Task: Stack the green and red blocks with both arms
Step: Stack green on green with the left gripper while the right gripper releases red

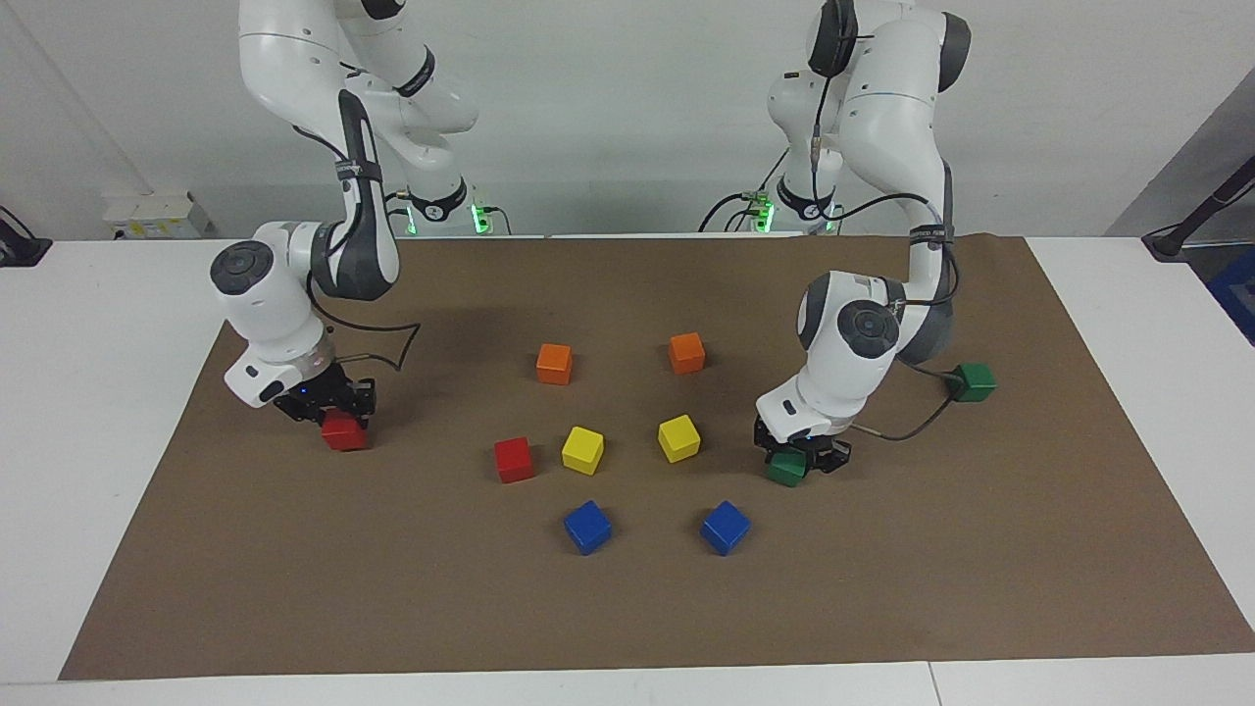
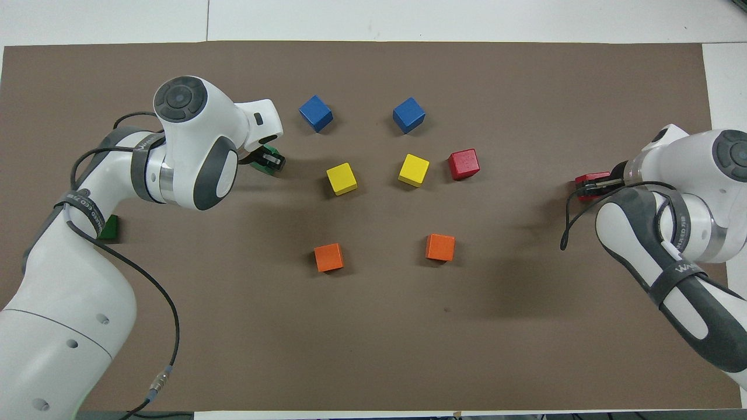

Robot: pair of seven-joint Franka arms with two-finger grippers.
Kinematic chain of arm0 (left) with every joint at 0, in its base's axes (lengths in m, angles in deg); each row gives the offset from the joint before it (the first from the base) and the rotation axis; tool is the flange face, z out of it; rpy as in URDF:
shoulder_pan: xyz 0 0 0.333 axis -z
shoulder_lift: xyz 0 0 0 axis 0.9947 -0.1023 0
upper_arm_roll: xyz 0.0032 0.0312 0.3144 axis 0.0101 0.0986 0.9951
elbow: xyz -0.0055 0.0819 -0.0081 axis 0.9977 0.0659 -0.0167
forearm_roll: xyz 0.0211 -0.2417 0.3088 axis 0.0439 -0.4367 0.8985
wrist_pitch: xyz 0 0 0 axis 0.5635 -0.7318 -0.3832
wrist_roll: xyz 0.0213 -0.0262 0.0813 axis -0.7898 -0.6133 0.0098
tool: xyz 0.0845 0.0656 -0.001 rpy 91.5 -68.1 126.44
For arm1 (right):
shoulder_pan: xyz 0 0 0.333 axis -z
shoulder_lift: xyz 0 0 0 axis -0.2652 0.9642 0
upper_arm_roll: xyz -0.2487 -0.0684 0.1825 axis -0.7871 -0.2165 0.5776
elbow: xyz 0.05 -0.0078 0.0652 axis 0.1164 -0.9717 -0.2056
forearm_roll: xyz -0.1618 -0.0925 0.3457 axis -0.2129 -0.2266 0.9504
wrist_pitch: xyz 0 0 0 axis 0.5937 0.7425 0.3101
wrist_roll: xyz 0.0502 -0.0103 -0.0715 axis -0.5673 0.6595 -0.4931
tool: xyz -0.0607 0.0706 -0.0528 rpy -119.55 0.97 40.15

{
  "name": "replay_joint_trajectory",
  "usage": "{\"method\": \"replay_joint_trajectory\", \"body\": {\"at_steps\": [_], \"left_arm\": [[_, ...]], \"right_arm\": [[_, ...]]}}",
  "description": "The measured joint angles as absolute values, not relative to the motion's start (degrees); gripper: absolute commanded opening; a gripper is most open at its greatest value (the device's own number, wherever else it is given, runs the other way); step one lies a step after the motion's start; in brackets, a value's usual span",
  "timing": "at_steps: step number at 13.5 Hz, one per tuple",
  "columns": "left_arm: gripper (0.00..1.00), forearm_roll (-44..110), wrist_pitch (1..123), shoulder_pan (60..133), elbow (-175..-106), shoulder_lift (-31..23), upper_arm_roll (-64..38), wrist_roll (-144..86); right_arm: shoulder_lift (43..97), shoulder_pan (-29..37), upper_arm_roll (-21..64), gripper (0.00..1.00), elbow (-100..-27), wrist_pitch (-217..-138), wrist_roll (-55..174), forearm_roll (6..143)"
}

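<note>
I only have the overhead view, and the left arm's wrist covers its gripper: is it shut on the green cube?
Observer: Yes, the facing view shows the left gripper shut on the green cube.
Operator: And the second one, half under that arm?
Observer: The second green cube sits free on the mat, nearer to the robots, a black cable beside it.
Operator: Right arm?
Observer: The right gripper is shut on a red cube.
</note>
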State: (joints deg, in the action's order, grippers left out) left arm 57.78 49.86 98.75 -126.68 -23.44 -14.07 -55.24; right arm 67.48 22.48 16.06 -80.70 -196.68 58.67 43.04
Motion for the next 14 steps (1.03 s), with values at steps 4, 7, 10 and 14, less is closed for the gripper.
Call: {"method": "replay_joint_trajectory", "body": {"at_steps": [4, 7, 10, 14], "left_arm": [[0.0, 54.79, 41.31, 93.39, -123.26, -17.47, -12.99, -54.98], [0.0, 54.7, 36.61, 87.01, -126.68, -9.28, -12.83, -55.13], [0.0, 54.69, 35.96, 81.51, -133.39, -2.9, -12.71, -57.27], [0.0, 54.7, 37.06, 73.46, -139.99, 1.16, -12.44, -65.96]], "right_arm": [[68.21, 22.48, 16.06, 0.9, -80.84, -197.79, 58.67, 43.04], [68.24, 22.48, 16.07, 1.0, -80.84, -197.9, 58.68, 43.04], [68.24, 22.48, 16.07, 1.0, -80.84, -197.92, 58.68, 43.04], [68.12, 22.47, 16.11, 1.0, -79.88, -196.49, 58.68, 43.04]]}}
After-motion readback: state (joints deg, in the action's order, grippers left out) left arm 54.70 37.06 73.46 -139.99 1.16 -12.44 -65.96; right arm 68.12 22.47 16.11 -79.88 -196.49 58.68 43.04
